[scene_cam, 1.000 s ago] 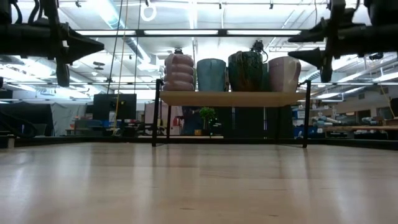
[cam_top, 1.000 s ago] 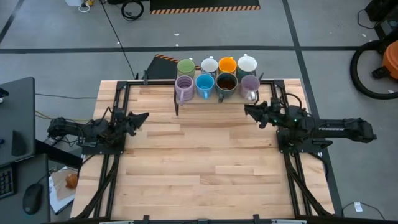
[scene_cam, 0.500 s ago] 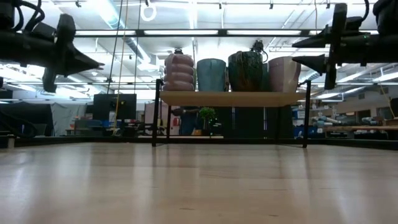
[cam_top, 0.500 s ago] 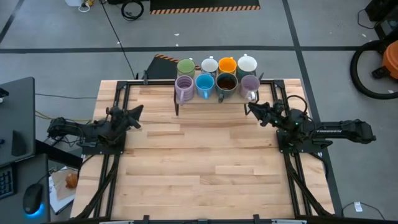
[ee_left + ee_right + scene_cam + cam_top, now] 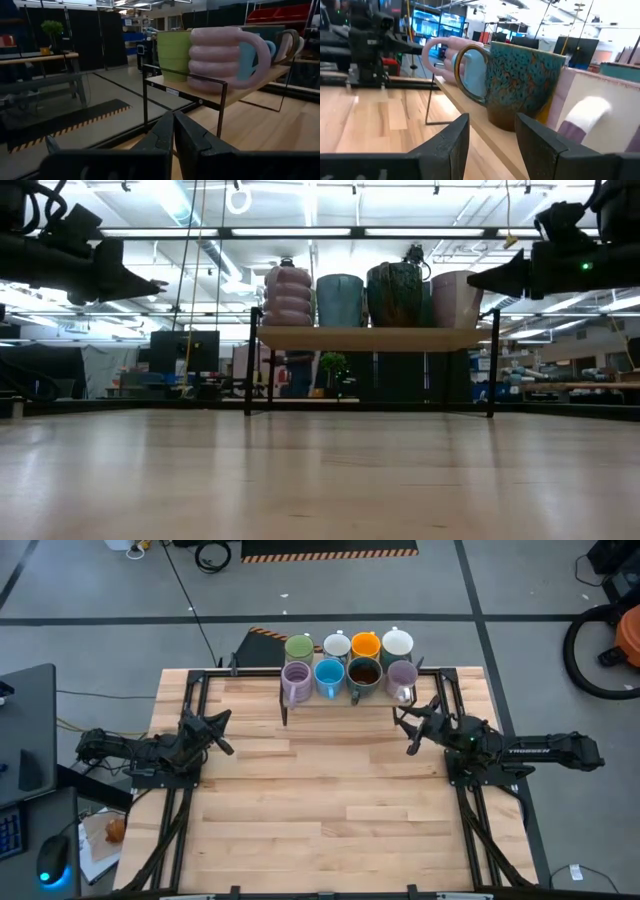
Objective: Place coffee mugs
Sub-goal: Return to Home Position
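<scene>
A wire-legged shelf point(image 5: 370, 338) at the top centre of the worktop point(image 5: 320, 810) carries all eight coffee mugs in two rows of four. In the high view the far row runs, left to right: green mug point(image 5: 298, 647), first white mug point(image 5: 337, 644), orange mug point(image 5: 365, 644), second white mug point(image 5: 397, 642). The near row runs ribbed light purple mug point(image 5: 296, 681), blue mug point(image 5: 329, 674), dark brown mug point(image 5: 364, 672), smooth light purple mug point(image 5: 402, 673).

The low view shows only the near four, upright on the board — the far row is hidden behind them. The left wrist view catches the green mug behind the ribbed one. The right wrist view brings out a teal scale pattern on the dark brown mug's wall, which the high view does not show.

The left claw point(image 5: 220, 733) hangs over the worktop's left side, well apart from the shelf, its fingers pressed together. The right claw point(image 5: 406, 729) hangs just below the shelf's right end — fingers spread.
</scene>
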Robot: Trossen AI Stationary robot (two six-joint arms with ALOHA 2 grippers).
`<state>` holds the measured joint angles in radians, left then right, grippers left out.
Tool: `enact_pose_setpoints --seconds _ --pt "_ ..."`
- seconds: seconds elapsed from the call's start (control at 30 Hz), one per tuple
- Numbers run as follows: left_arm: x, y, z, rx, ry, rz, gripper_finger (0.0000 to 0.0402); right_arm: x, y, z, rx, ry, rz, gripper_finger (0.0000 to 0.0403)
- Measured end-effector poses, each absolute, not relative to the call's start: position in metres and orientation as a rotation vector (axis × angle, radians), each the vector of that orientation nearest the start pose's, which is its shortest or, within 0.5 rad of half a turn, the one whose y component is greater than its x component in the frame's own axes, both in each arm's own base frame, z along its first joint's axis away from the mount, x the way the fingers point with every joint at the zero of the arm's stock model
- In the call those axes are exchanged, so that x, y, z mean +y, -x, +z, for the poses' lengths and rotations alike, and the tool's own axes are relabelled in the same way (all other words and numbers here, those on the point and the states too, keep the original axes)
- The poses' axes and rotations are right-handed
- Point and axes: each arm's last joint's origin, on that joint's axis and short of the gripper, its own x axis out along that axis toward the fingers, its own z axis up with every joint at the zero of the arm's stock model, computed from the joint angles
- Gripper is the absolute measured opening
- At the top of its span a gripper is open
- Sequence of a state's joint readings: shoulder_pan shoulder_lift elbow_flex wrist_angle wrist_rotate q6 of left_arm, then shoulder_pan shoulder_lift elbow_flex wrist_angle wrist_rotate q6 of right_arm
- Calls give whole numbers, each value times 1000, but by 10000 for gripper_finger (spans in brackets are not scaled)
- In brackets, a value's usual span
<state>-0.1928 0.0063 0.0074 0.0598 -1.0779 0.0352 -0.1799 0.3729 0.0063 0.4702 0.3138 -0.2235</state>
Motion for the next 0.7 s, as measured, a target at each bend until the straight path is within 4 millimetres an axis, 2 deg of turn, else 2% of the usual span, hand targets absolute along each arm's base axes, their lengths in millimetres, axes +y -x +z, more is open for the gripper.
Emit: enact_pose_setpoints --seconds 0.7 --pt "9 -86 170 -36 3 884 18 -30 -116 178 -45 227 -503 165"
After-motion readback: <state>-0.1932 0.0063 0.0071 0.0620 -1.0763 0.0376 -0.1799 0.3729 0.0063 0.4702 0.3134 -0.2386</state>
